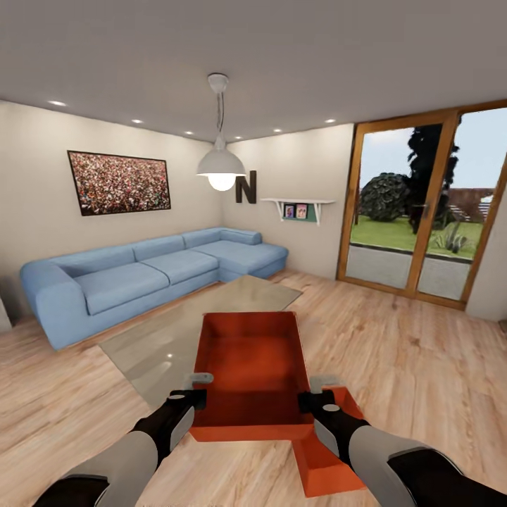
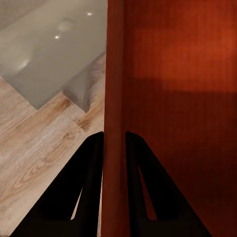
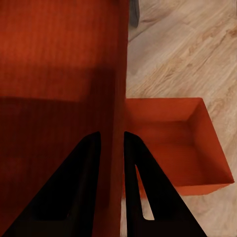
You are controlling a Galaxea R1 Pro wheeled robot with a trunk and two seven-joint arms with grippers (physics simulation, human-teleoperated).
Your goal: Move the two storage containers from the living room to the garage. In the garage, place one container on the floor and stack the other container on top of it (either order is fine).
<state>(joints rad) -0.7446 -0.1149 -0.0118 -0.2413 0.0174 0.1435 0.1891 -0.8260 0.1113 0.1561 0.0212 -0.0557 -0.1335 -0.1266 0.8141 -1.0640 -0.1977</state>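
One orange-red storage container point(image 1: 250, 366) hangs above the living room's wood-plank flooring, held from both sides. My left gripper point(image 1: 198, 396) is shut on its left wall point(image 2: 113, 74), one finger inside and one outside. My right gripper point(image 1: 310, 400) is shut the same way on its right wall point(image 3: 118, 74). The other storage container point(image 1: 331, 461) rests on the planks below and to the right, partly hidden by the held one and by my right arm; the right wrist view shows this second container's open inside point(image 3: 173, 143). The garage is out of view.
A glass coffee table point(image 1: 204, 317) stands just beyond the held container. A blue corner sofa point(image 1: 141, 271) runs along the left wall. Wood-framed glass doors point(image 1: 422, 211) are at the right. A pendant lamp point(image 1: 221, 165) hangs ahead. Open plank floor point(image 1: 394, 352) lies to the right.
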